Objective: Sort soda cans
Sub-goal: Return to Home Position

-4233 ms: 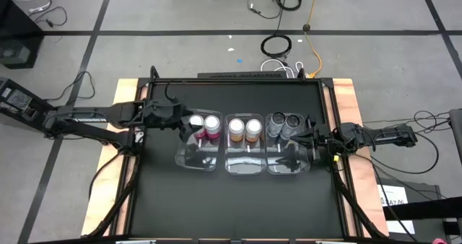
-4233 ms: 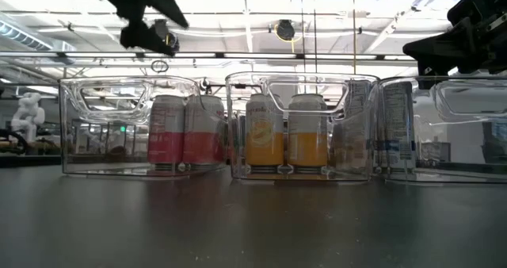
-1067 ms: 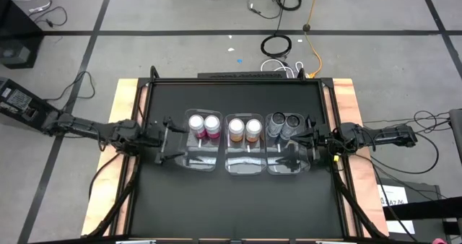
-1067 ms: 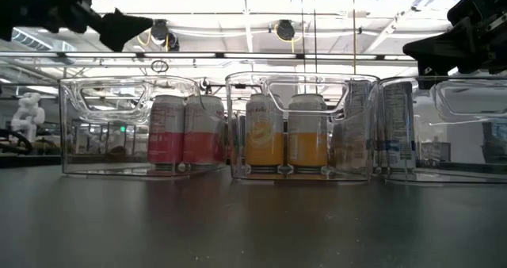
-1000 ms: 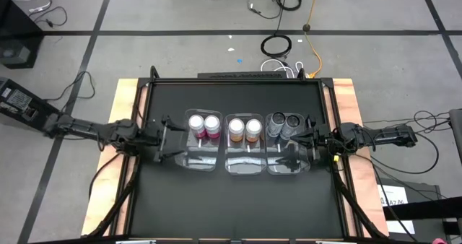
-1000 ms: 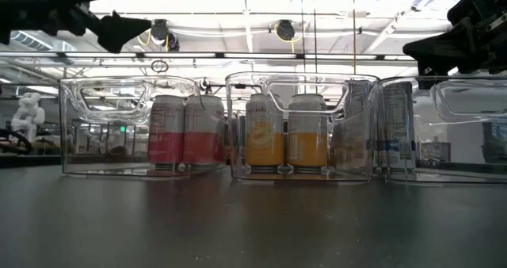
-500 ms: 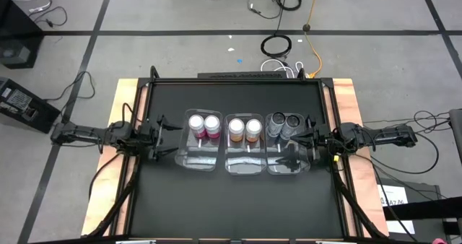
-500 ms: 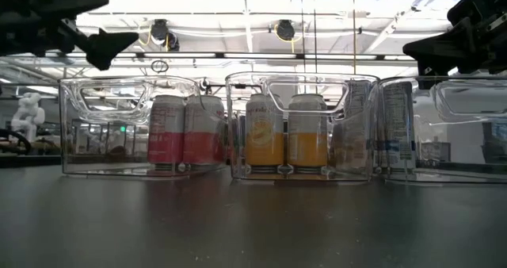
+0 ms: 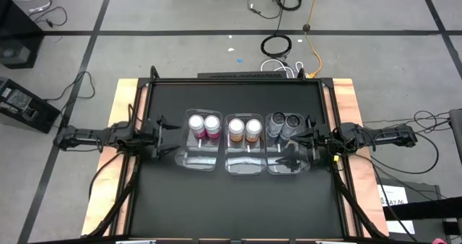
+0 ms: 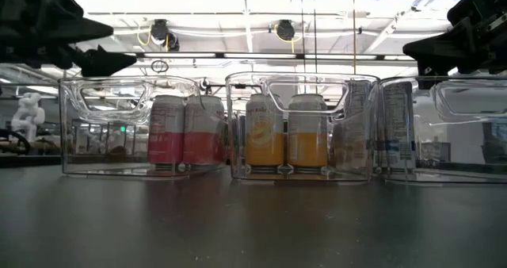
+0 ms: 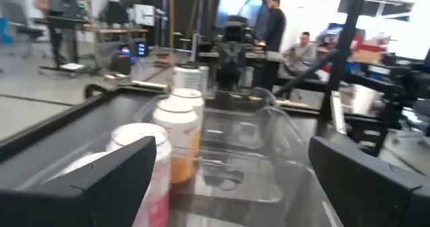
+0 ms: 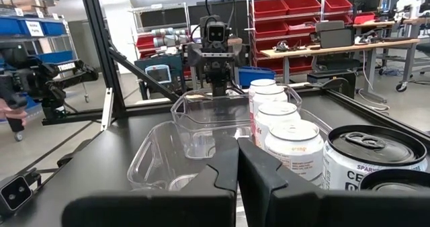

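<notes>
Soda cans [image 9: 237,126] stand upright in 3 clear plastic bins set side by side on the black table [image 9: 231,201]. 2 pink cans [image 9: 195,123] are in the left bin [image 9: 195,157], 2 orange cans [image 9: 253,126] in the middle bin [image 9: 244,166] and 2 dark cans [image 9: 292,120] in the right bin [image 9: 287,166]. Each pair stands at the same end of its bin. The left gripper [image 9: 167,137] hangs just beside the left bin, fingers spread wide and empty. The right gripper [image 9: 302,138] sits at the right bin's outer edge, fingers pressed together, holding nothing.
</notes>
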Available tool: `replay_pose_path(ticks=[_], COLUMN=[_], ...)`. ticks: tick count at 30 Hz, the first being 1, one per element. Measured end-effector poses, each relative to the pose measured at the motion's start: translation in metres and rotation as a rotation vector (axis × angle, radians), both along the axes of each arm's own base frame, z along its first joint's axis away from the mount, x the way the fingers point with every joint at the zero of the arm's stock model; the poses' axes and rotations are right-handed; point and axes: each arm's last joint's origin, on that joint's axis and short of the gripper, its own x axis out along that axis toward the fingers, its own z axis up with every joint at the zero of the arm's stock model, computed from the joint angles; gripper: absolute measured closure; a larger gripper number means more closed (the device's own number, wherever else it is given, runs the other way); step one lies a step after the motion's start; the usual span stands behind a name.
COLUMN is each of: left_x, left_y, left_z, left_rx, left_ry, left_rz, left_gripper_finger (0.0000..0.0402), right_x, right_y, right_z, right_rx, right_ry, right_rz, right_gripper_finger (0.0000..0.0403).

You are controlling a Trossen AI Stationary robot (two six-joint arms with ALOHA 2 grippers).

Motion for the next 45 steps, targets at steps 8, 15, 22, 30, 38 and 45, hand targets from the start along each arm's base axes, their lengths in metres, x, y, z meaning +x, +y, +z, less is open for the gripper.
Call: replay_pose_path(ticks=[8,15,22,30,38,45], left_x=[0.0,0.0001,0.0001,0.0001,0.0001,0.0001], left_y=[-0.0019,-0.0019,-0.0016,-0.001,0.0,-0.0005], left_z=[-0.0015,-0.0016,-0.0014,-0.0008,-0.0005,-0.0008], left_rx=[0.005,-0.002,-0.042,-0.047,0.016,0.058], left_ry=[0.015,0.015,0.012,0.005,0.001,0.003], left_rz=[-0.064,-0.064,-0.056,-0.035,0.002,-0.013], left_gripper_finger=[0.0002,0.0002,0.0002,0.0002,0.002,0.0107], right_x=[0.0,0.0,0.0,0.0,0.0,0.0], right_y=[0.0,0.0,0.0,0.0,0.0,0.0], right_z=[0.0,0.0,0.0,0.0,0.0,0.0], right_rx=[0.0,0.0,0.0,0.0,0.0,0.0], right_ry=[0.0,0.0,0.0,0.0,0.0,0.0], right_rz=[0.0,0.0,0.0,0.0,0.0,0.0], right_gripper_finger=[0.0403,0.0403,0.0403,0.0403,0.0403,0.0403])
